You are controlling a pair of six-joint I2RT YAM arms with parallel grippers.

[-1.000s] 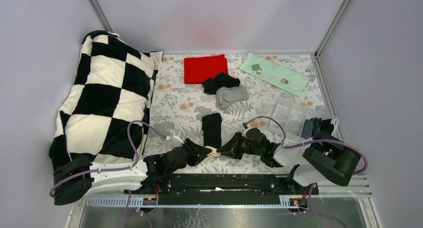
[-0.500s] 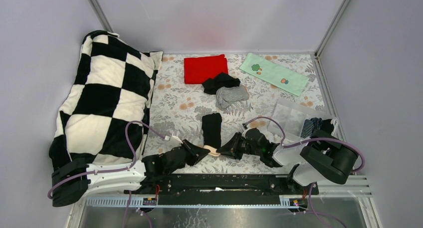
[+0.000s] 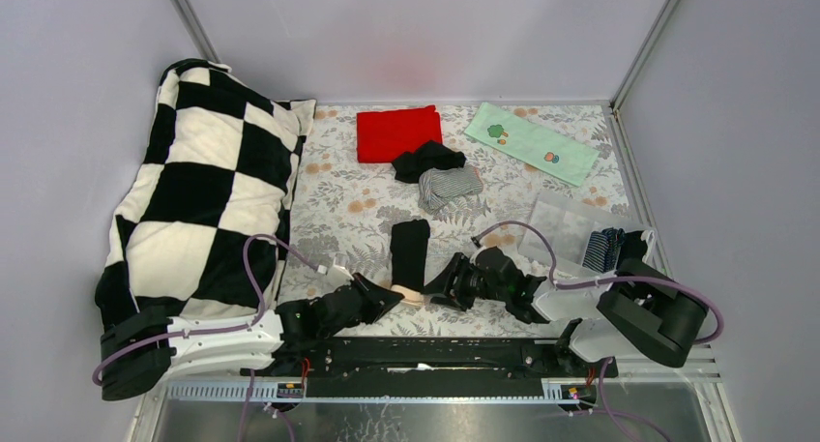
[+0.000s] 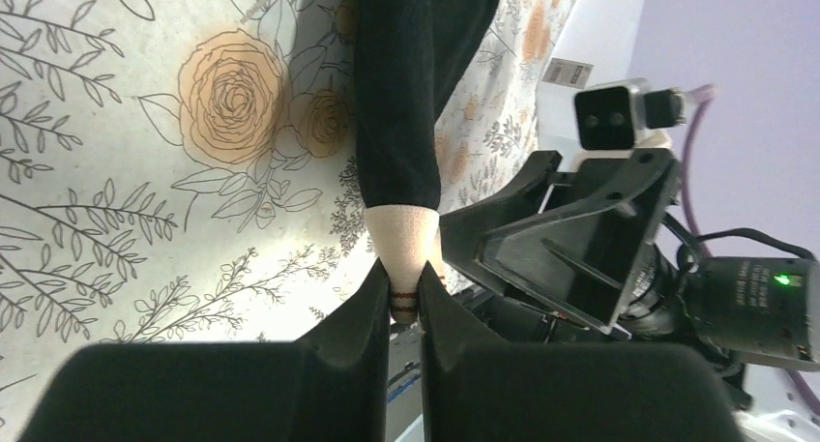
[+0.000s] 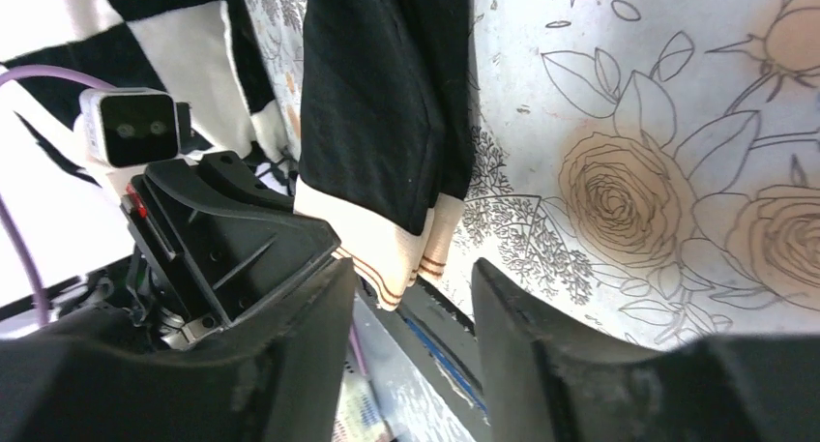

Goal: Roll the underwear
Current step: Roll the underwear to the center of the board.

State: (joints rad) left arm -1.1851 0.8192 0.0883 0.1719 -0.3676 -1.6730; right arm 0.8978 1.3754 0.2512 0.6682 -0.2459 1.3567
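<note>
A black brief (image 3: 410, 251), folded into a long strip, lies on the floral sheet with its cream waistband (image 3: 412, 296) at the near end. My left gripper (image 3: 396, 294) is shut on that waistband (image 4: 404, 239), fingers either side of its red-striped edge. My right gripper (image 3: 434, 289) is open just right of the waistband (image 5: 372, 249), its jaws apart over the waistband's near edge without touching it. Another black brief (image 3: 426, 159) and a grey pinstriped brief (image 3: 450, 187) lie heaped farther back.
A red cloth (image 3: 397, 132) and a pale green printed cloth (image 3: 530, 142) lie at the back. A black-and-white checked pillow (image 3: 198, 186) fills the left side. A clear plastic box (image 3: 566, 221) with a striped cloth (image 3: 604, 249) lies at the right.
My right arm has shifted slightly, its gripper now opening by the waistband. My left gripper has closed on the waistband and has barely moved.
</note>
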